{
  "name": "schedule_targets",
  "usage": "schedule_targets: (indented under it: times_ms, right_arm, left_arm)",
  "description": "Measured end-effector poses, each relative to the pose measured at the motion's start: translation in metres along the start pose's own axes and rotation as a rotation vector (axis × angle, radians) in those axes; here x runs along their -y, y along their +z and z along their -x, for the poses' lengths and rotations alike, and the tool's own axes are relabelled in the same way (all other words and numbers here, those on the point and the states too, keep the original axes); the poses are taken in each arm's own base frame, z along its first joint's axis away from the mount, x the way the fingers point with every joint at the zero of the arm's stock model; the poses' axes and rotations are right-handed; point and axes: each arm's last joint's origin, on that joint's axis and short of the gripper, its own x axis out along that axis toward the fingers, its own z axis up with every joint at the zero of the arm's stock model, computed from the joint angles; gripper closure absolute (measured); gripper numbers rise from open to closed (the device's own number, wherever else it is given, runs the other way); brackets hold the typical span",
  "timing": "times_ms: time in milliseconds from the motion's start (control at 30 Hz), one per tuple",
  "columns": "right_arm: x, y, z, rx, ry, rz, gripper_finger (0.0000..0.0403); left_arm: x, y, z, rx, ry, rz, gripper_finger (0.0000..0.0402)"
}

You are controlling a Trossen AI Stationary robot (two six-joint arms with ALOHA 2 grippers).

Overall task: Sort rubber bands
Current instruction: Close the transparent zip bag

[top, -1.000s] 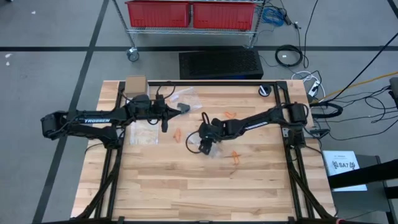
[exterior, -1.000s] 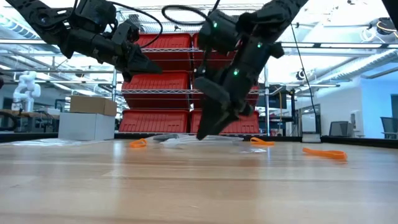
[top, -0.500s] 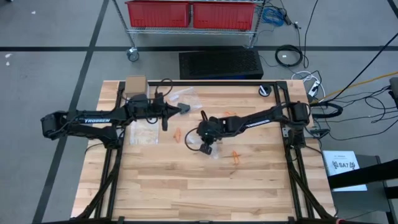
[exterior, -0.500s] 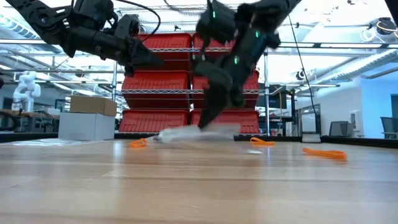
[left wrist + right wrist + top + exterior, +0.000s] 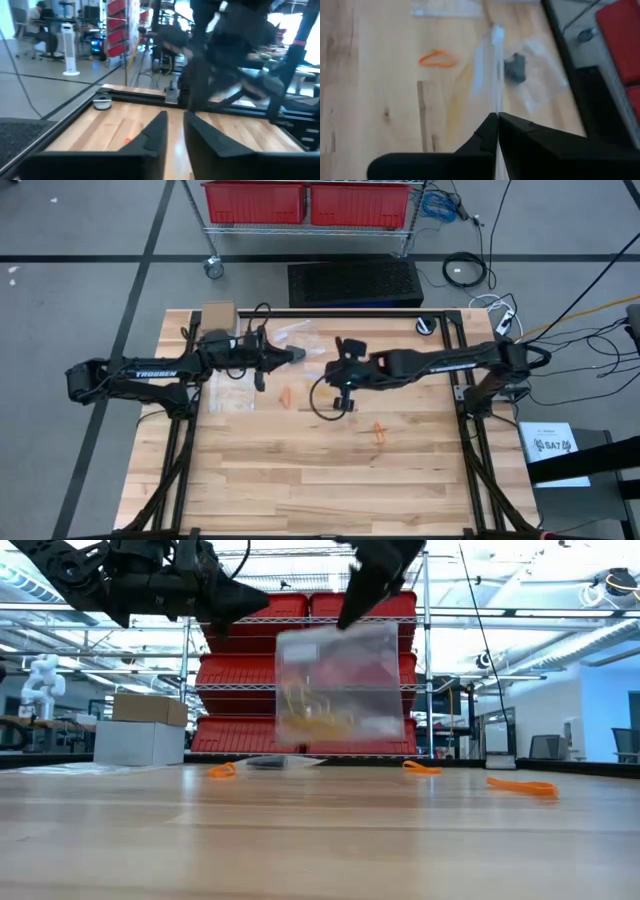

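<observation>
One clear bag (image 5: 340,685) of tan bands had been lifted off the table by the clenched right gripper (image 5: 497,119), toward the left gripper (image 5: 174,131) at nine o'clock, its fingers slightly parted, readying sorting.

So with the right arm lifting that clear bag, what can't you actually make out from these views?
- Clear bag, low view: motion blur; yellowish bands inside cannot be counted.
- Same bag, high view: hidden under the right gripper.
- Bag edge-on past the shut right fingers, right wrist view: contents unreadable.
- Left gripper, left wrist view: the dark arm beyond is blurred.
</observation>
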Motion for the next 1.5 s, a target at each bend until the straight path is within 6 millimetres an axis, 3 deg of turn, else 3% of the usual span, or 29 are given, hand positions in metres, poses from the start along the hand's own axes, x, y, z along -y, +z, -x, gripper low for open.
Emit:
schedule_targets:
  times_ms: [167, 333, 800, 967, 1200, 1333, 1500]
  right_arm:
    - [0.009, 0.005, 0.022, 0.075, -0.009, 0.028, 0.0402]
    - [0.011, 0.007, 0.026, 0.107, -0.013, 0.083, 0.0403]
    - [0.011, 0.01, 0.026, 0.134, -0.015, 0.112, 0.0403]
    - [0.011, 0.01, 0.026, 0.134, -0.014, 0.115, 0.0403]
    - [0.011, 0.01, 0.026, 0.135, -0.011, 0.111, 0.0403]
    - [0.015, 0.014, 0.027, 0.158, -0.012, -0.006, 0.0398]
    - [0.028, 0.023, 0.033, 0.196, -0.016, -0.115, 0.0355]
  left_arm:
    - [0.001, -0.001, -0.001, -0.008, -0.034, 0.003, 0.0273]
    - [0.005, 0.002, -0.005, -0.002, -0.061, 0.034, 0.0241]
    - [0.0, -0.013, -0.018, -0.071, -0.068, 0.075, 0.0239]
    - [0.001, -0.009, -0.018, -0.04, -0.071, 0.057, 0.0277]
    - [0.001, -0.01, -0.018, -0.044, -0.077, 0.011, 0.0389]
    - [0.001, -0.01, -0.018, -0.044, -0.077, -0.005, 0.0396]
    - [0.001, -0.012, -0.018, -0.063, -0.072, -0.03, 0.0398]
